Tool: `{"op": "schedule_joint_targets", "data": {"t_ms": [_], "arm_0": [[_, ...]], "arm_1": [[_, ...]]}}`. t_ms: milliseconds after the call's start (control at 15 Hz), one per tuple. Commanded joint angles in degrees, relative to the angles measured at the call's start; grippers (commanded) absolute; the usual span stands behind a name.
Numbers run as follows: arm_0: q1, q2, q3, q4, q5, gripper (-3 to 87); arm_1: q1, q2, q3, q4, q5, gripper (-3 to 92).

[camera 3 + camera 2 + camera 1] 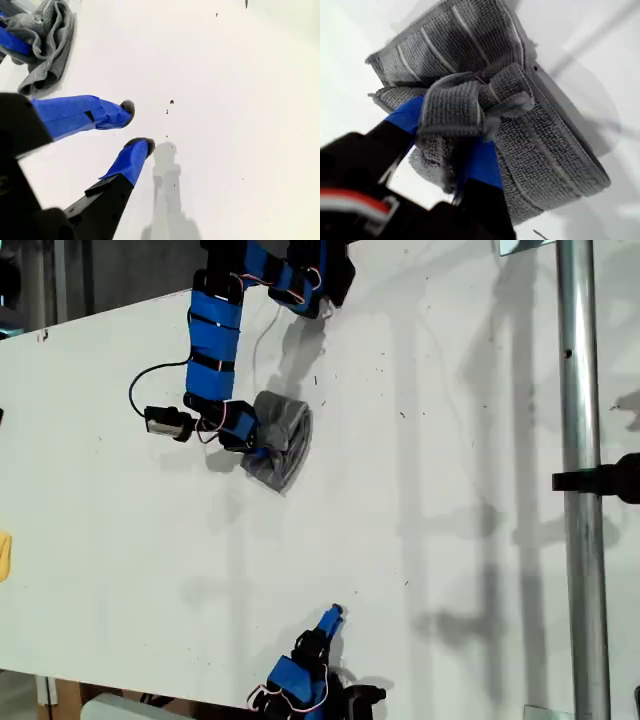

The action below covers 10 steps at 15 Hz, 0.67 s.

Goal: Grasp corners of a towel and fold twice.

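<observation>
- A broad white tabletop (420,490) fills the scene, speckled with small dark crumbs and crossed by soft shadows; an upright grey metal pole (583,490) stands at the exterior view's right.
- The small grey cloth towel with fine pale stripes (280,445) lies bunched on the tabletop, well away from the pole, toward the exterior view's upper left.
- The exterior view shows both arms at once: one reaching to the towel, the other near the view's lower edge, well apart from the towel.
- Only the first wrist view shows the weave: ribbed grey fabric, pale lines running parallel, layers doubled over one another and a loose flap (470,100) humped on top.
- My first gripper (447,135), blue-taped, is pinching that flap of the towel (545,145), with cloth draped over both fingers.
- The second wrist view shows my second gripper (135,127) spread apart above bare tabletop, holding nothing; the towel (47,45) sits crumpled far beyond its fingertips.
</observation>
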Motion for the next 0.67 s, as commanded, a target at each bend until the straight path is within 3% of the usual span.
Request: {"op": "schedule_joint_targets", "data": {"t_ms": [0,200,267,467,600], "arm_0": [[-1.8,0.3,0.4,0.7,-0.6,9.7],[-4.6,0.3,0.4,0.7,1.4,8.9],[-5.9,0.3,0.4,0.7,1.7,8.9],[-11.2,0.3,0.4,0.7,6.9,8.9],[-12.4,0.3,0.4,0.7,8.1,8.9]], "arm_1": [[1.7,3.3,-5.2,-4.7,-1.4,57.7],[6.3,21.9,-0.1,-10.6,-4.8,57.1],[7.9,27.7,3.1,-10.5,-6.2,49.7],[10.2,55.8,29.1,-8.7,-3.1,6.4],[7.1,81.4,49.1,-7.6,-1.5,-0.3]]}}
